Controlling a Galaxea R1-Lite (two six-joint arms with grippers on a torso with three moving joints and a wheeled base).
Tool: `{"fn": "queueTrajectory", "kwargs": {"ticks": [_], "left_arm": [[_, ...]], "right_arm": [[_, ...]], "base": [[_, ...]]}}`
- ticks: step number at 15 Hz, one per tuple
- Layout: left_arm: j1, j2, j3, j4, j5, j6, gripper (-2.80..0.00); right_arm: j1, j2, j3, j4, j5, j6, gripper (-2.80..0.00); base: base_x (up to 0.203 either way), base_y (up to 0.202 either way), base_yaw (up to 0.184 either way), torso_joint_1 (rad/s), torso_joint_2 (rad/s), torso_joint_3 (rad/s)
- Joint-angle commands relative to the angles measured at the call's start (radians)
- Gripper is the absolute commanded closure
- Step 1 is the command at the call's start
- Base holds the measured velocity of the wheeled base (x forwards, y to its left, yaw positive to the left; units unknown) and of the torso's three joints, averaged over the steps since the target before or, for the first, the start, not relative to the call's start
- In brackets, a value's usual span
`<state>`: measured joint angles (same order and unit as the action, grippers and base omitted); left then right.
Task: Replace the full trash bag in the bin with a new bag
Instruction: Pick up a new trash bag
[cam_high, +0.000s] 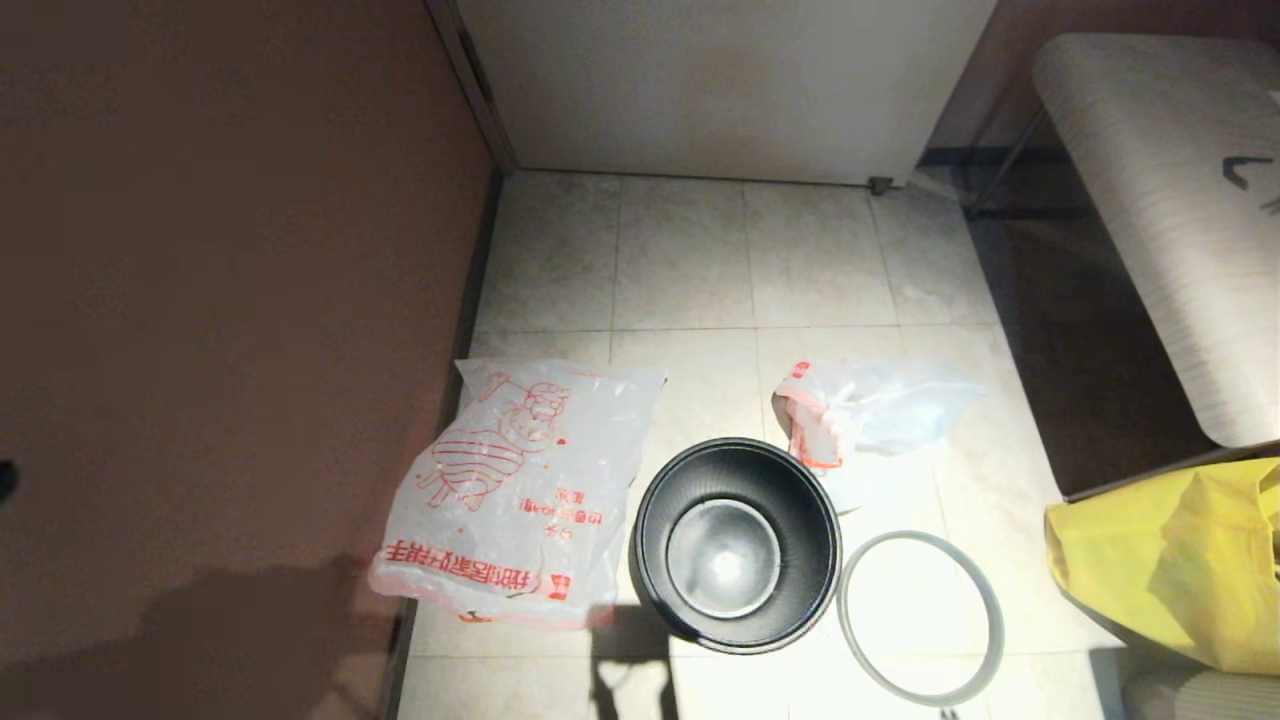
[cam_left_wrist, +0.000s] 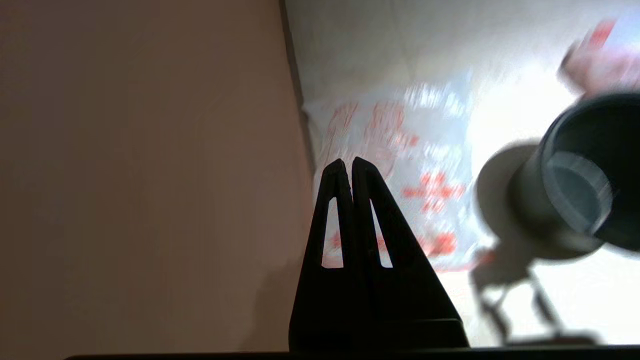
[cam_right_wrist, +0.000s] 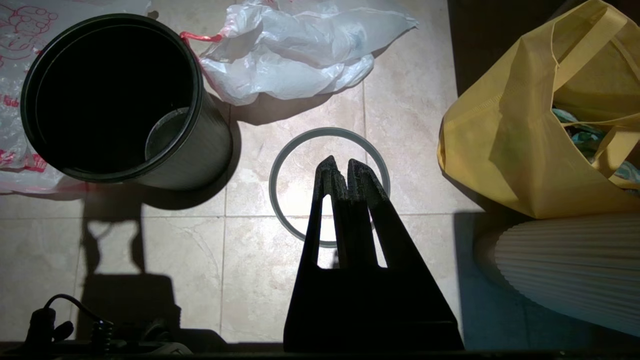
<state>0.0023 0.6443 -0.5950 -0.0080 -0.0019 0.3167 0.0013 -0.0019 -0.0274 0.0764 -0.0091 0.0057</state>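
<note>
Film is what we have to deal with: the new bag, a thin translucent white plastic sheet printed with a red striped cartoon figure (cam_high: 515, 490), lies flat on the tiled floor just beyond our left gripper (cam_left_wrist: 347, 167), whose fingers are pressed together and empty. We judge it very light, limp and slippery, clinging to the tile, so a pinch at a raised wrinkle or the open edge should lift it better than a press on the flat middle. Its long axis runs from the red-lettered edge nearest us away towards the far wall; which end is the mouth we cannot tell.

The small round black ribbed plastic bin (cam_high: 737, 545) stands upright and unlined, mouth up, off to the side of those fingers, touching the bag's edge. The thin grey hoop (cam_right_wrist: 329, 186) lies flat directly under our right gripper (cam_right_wrist: 340, 165), whose fingers are likewise closed on nothing. The bulging translucent white full bag (cam_right_wrist: 295, 55) lies slumped beyond that hoop, behind the bin.
</note>
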Motion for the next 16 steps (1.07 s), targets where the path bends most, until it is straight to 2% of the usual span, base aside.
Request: {"fn": "queueTrajectory", "kwargs": {"ticks": [1,3,6,8,12,16], "left_arm": [[-0.018,0.186,-0.034,0.0,0.001,0.056,0.0],[-0.106,0.248,-0.04,0.007,0.025,0.074,0.0],[-0.226,0.406,-0.03,0.002,0.135,0.05,0.0],[-0.281,0.518,-0.033,-0.002,0.182,-0.025,0.0],[-0.377,0.785,-0.047,-0.041,0.217,-0.211,0.0],[-0.4,1.093,-0.057,-0.263,0.264,-0.26,0.0]], "right_arm": [[0.0,0.002,0.0,0.0,0.0,0.0,0.0],[0.0,0.002,0.0,0.0,0.0,0.0,0.0],[0.0,0.002,0.0,0.0,0.0,0.0,0.0],[0.0,0.002,0.0,0.0,0.0,0.0,0.0],[0.0,0.002,0.0,0.0,0.0,0.0,0.0],[0.0,0.002,0.0,0.0,0.0,0.0,0.0]], "base": [[0.0,0.0,0.0,0.0,0.0,0.0],[0.0,0.0,0.0,0.0,0.0,0.0],[0.0,0.0,0.0,0.0,0.0,0.0],[0.0,0.0,0.0,0.0,0.0,0.0],[0.0,0.0,0.0,0.0,0.0,0.0],[0.0,0.0,0.0,0.0,0.0,0.0]]}}
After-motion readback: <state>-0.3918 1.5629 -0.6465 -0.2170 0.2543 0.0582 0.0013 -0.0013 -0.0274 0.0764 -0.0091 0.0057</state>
